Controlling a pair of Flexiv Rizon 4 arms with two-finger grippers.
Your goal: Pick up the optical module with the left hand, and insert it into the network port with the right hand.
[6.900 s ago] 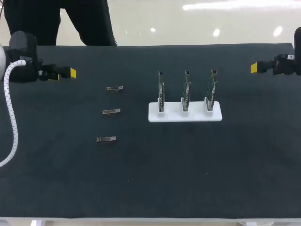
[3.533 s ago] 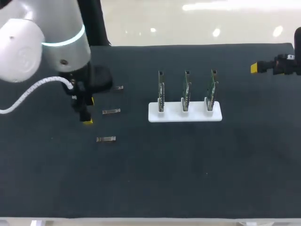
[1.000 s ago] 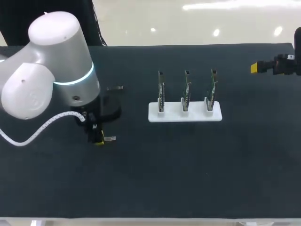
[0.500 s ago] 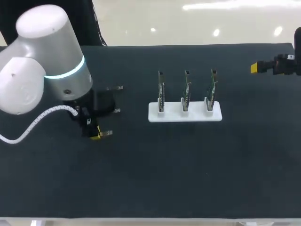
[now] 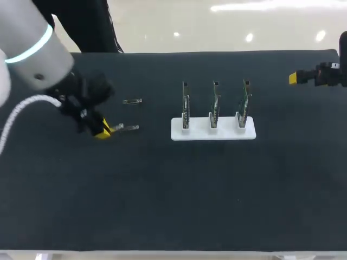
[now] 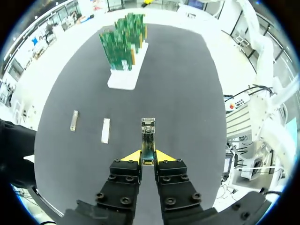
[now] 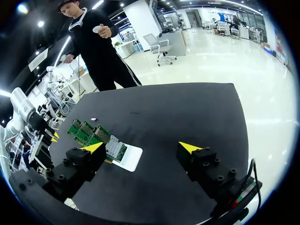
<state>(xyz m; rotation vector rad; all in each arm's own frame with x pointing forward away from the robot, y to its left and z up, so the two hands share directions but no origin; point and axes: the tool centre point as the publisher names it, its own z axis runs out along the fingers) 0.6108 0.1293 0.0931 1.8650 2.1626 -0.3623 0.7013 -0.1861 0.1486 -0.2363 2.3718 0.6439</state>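
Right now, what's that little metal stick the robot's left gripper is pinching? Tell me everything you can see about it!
It is the optical module, a thin, narrow bar that looks like silvery metal with a darker side. Its far end has a small boxy tip. The left gripper pinches its near end between both yellow fingertips, so it sticks straight out ahead of them, over the black table. Nothing else seems to touch it.

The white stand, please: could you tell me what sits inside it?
Three green circuit boards stand upright in the white stand, one per slot; their bottom edges are hidden inside.
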